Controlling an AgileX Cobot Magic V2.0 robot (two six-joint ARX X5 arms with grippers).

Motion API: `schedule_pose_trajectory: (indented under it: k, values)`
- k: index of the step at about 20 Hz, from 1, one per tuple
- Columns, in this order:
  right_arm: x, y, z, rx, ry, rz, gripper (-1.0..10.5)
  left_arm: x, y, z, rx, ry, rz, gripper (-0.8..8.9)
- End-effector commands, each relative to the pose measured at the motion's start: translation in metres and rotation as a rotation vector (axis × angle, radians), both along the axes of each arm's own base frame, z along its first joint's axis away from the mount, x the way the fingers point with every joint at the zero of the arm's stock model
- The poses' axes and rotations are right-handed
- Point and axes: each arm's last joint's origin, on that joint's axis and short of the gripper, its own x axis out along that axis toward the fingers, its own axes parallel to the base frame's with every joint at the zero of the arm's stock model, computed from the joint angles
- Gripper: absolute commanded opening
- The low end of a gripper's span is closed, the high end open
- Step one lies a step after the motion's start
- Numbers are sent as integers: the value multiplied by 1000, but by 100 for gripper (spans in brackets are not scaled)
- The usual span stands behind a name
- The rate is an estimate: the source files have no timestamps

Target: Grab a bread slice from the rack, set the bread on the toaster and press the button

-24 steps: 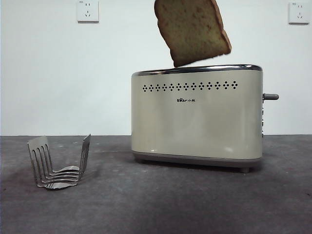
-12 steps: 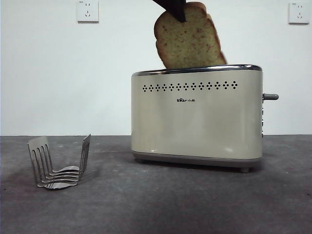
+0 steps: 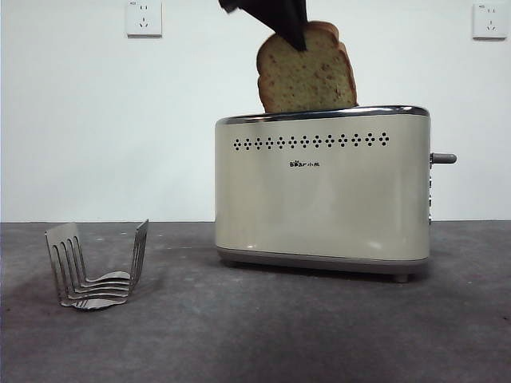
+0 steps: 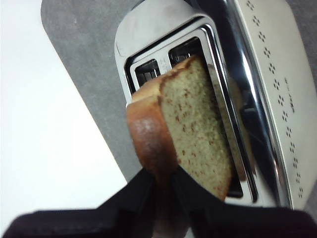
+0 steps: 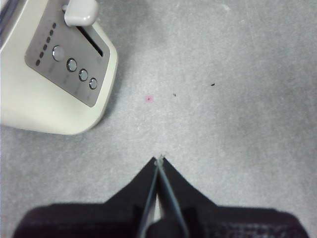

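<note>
My left gripper (image 3: 289,30) (image 4: 161,173) is shut on the crust of the slice of bread (image 3: 307,73) (image 4: 190,124), holding it nearly upright. The slice's lower edge sits in a slot of the cream toaster (image 3: 322,187) (image 4: 257,74), its upper half still above the chrome rim. The empty metal rack (image 3: 96,267) stands on the table at the left. My right gripper (image 5: 159,159) hangs shut above bare table beside the toaster's end panel (image 5: 69,64), which carries the lever (image 5: 79,11) and round buttons. That lever (image 3: 443,158) sticks out on the toaster's right side.
The dark grey table (image 3: 255,335) stretches in front of the toaster and rack. A white wall with two sockets (image 3: 144,17) (image 3: 489,20) lies behind.
The slice came down from above the toaster into the slot and swung from tilted to nearly upright. The left gripper descended into view with it.
</note>
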Motion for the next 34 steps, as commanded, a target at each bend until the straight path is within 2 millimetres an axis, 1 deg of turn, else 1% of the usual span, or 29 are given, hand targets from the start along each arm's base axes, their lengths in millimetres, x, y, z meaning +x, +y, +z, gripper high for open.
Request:
schedule_pose_trajectory:
  k: [1,10,15,16,17,18,19,21,24,26,28,30,33,34]
  values:
    - [1,0,2,-6,-14,8,1,8,-9,-23,40,52,18,-10]
    - [1,0,2,-10,-18,12,1,22,-20,-49,33,124,34,-9]
    - [1,0,2,-10,-18,12,1,24,-22,-48,9,101,37,5]
    - [1,0,2,-10,-17,12,1,24,-22,-47,2,99,41,59]
    - [1,0,2,-10,-17,12,1,24,-22,-47,-6,104,51,146]
    - [1,0,2,-10,-17,12,1,24,-22,-47,-15,111,62,253]
    - [1,0,2,-10,-17,12,1,24,-23,-47,-22,116,68,316]
    - [1,0,2,-10,-18,12,1,22,-23,-44,-30,109,66,348]
    - [1,0,3,-9,-22,13,1,14,-15,-24,-73,85,75,347]
    - [2,0,4,-5,-44,15,1,4,-6,-4,-145,80,115,346]
    - [6,1,8,36,-93,32,1,-8,5,18,-242,86,172,345]
    - [11,2,13,87,-154,57,0,-22,18,40,-390,135,276,345]
    - [23,4,17,145,-223,87,0,-43,38,68,-674,300,500,341]
    - [27,4,16,169,-226,95,-1,-51,45,75,-736,349,557,338]
